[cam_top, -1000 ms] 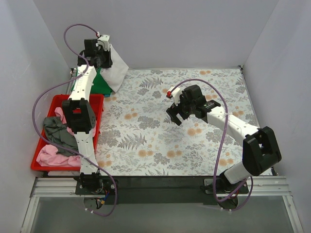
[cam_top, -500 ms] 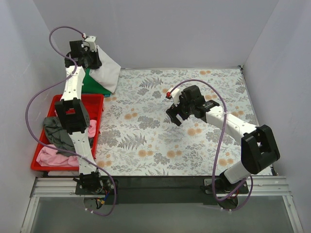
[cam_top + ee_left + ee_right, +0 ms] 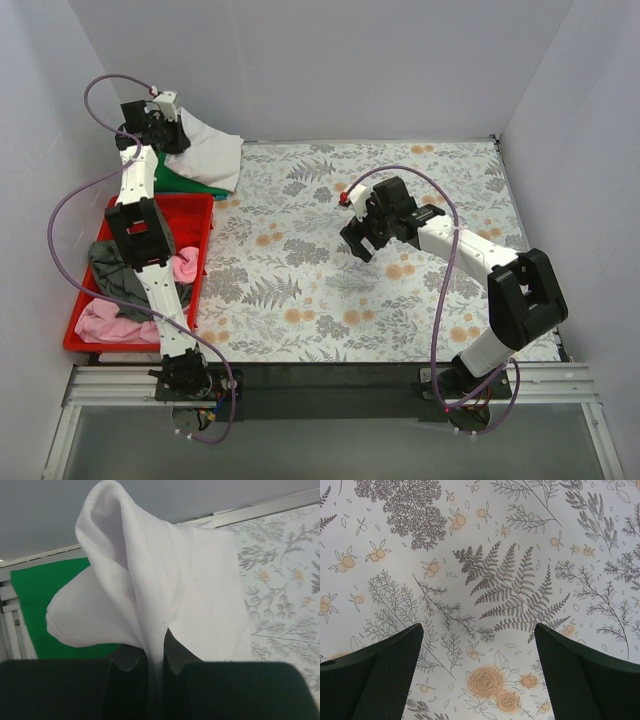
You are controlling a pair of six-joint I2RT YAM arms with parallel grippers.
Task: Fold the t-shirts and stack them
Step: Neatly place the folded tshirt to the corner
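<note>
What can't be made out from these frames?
- Bright green cloth t-shirt: top and left wrist views, mostly under the large white cloth t-shirt; fold state unreadable.
- Red plastic bin: top view, left arm crosses it; t-shirt count inside unclear.
- Left gripper: top view, fingers too small; the left wrist view shows them shut on the white t-shirt.

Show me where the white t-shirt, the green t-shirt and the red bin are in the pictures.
white t-shirt (image 3: 200, 600): left wrist view, flat cloth right of the fold.
green t-shirt (image 3: 40, 590): left wrist view, bare part at the left.
red bin (image 3: 190, 198): top external view, far rim.
</note>
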